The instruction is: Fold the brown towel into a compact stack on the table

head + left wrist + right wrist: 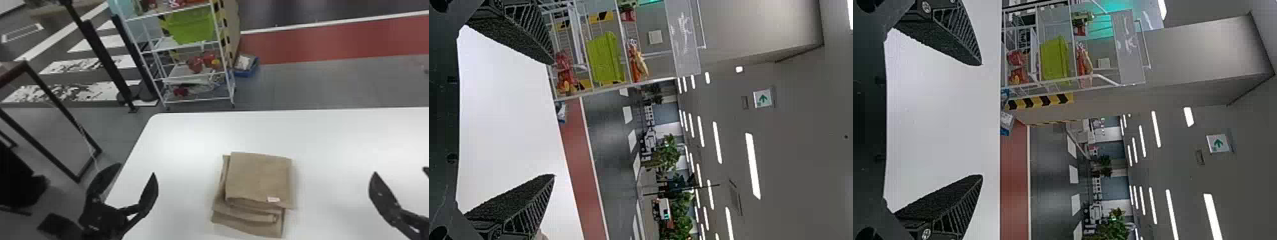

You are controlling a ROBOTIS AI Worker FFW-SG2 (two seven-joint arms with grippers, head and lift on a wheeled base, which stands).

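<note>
The brown towel (258, 178) lies on the white table (191, 137) in a folded stack, its layers unevenly lined up, with lower layers poking out at the near and left sides. A small white tag sits near the top layer's front edge. To the towel's left, over the table's left edge, my left gripper (134, 182) stands open and apart from it. My right gripper (401, 180) is well to the towel's right. Empty space lies between the fingers of the left gripper (554, 120) in its wrist view, and likewise for the right gripper (982, 120).
Beyond the table stands a white wire shelf (191, 75) holding a green bin (193, 27) and red items. A blue box (246, 65) is on the floor beside it. Dark metal frames (51, 95) stand left of the table.
</note>
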